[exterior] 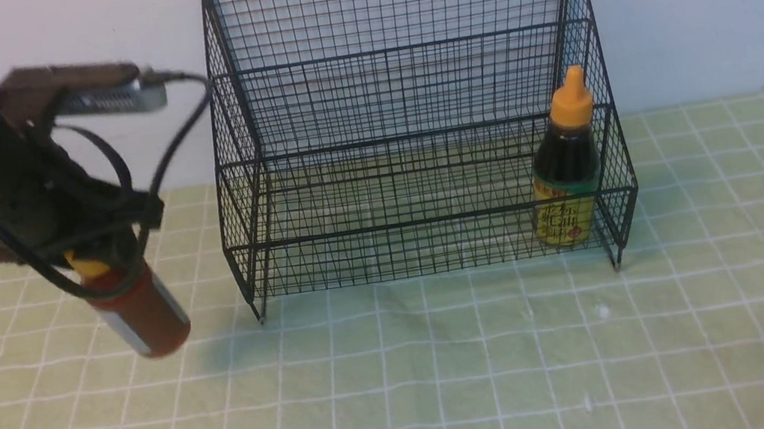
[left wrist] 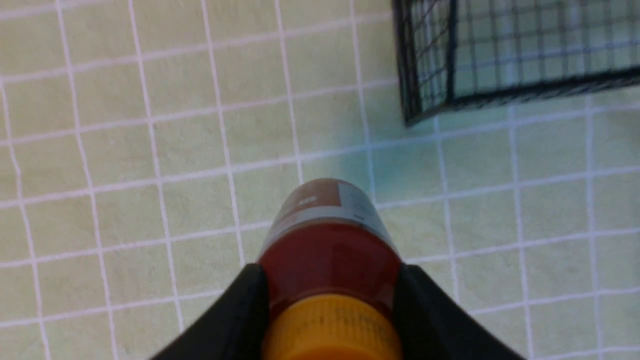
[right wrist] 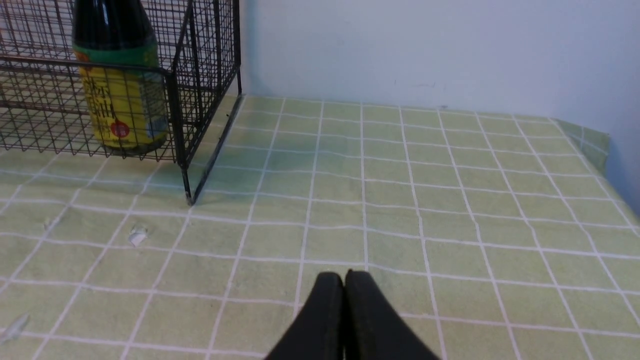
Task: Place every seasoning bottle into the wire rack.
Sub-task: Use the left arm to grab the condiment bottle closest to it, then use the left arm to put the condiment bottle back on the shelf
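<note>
Right claw point(right wrist: 343, 277) pressed shut, empty, low over bench point(exterior: 453, 385); left claw point(left wrist: 330, 267) closed round shoulder of reddish-brown bottle point(exterior: 139, 311), just under orange cap point(left wrist: 332, 325); bottle tilted, base toward wire rack point(exterior: 401, 90), beside its left end, outside it; whether base touches bench, cannot tell; dark bottle point(exterior: 567, 172) upright inside, lower tier, far right; risks: high grip on slick shoulder lets bottle swing or slip; tilted base may catch front rail or side mesh; may topple on release
</note>
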Controlling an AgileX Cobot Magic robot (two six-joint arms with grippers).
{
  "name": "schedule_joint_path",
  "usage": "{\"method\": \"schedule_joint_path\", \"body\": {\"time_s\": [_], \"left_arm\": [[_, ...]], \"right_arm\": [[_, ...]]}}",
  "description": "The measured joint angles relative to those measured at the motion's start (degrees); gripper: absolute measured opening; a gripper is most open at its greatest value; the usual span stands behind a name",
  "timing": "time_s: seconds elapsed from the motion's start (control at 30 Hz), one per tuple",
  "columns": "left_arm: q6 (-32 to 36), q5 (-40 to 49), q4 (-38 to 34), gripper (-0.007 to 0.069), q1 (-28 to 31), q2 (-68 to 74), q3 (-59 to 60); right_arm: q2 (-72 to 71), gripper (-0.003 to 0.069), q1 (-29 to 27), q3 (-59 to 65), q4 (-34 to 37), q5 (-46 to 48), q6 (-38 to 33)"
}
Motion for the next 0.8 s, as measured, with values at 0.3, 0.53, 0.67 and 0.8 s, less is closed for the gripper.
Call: {"method": "schedule_joint_path", "body": {"time_s": [0.3,0.53,0.67,0.8], "left_arm": [[1.37,-4.33,-6.76,0.0287,-4.25,-1.34,-5.13],[1.97,-13.97,-6.84,0.0287,-7.74,1.88,-5.20],[2.69,-16.96,-6.84,0.0287,-8.35,5.47,-5.20],[2.87,-17.09,-6.55,0.0287,-8.41,10.04,-5.20]], "right_arm": [[0.00,-0.0012,0.00,0.00,0.00,0.00,0.00],[0.00,-0.0012,0.00,0.00,0.00,0.00,-0.12],[0.00,-0.0012,0.00,0.00,0.00,0.00,-0.12],[0.00,-0.0012,0.00,0.00,0.00,0.00,-0.12]]}}
